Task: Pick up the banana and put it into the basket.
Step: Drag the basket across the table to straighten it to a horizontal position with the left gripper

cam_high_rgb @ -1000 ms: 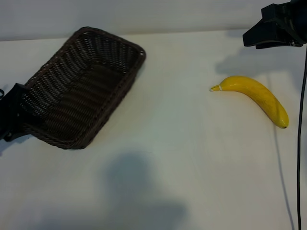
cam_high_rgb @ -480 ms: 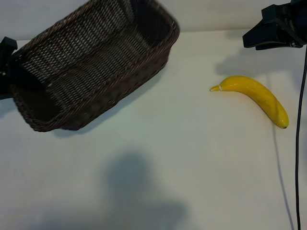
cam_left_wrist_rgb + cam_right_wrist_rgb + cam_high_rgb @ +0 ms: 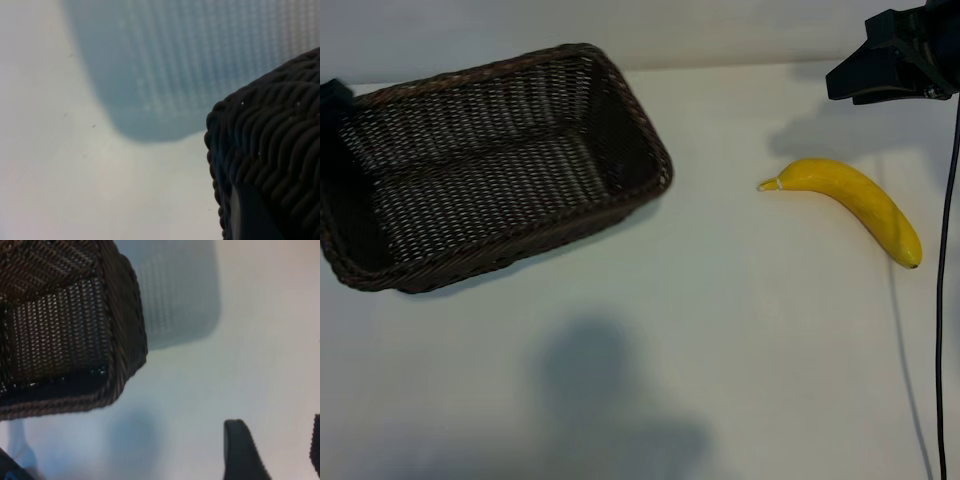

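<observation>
The dark brown wicker basket (image 3: 650, 150) is at the left of the white table, its long side running left to right and its inside bare. My left gripper (image 3: 334, 108) is shut on the basket's left end. In the left wrist view, one dark finger (image 3: 247, 215) presses against the weave of the basket (image 3: 275, 140). The yellow banana (image 3: 850, 200) lies alone on the table at the right, stem tip pointing left. My right gripper (image 3: 890, 65) hangs above the back right corner, behind the banana. It is open, with nothing between its fingers (image 3: 242, 450).
A black cable (image 3: 945, 300) runs down the right edge of the table. A broad shadow (image 3: 600, 390) falls on the front middle. The right wrist view shows the basket (image 3: 65, 330) farther off, casting a shadow on the table.
The left gripper has lifted the basket and swung it from a tilted diagonal lie at the left to a level, crosswise position. Banana and right arm have not moved.
</observation>
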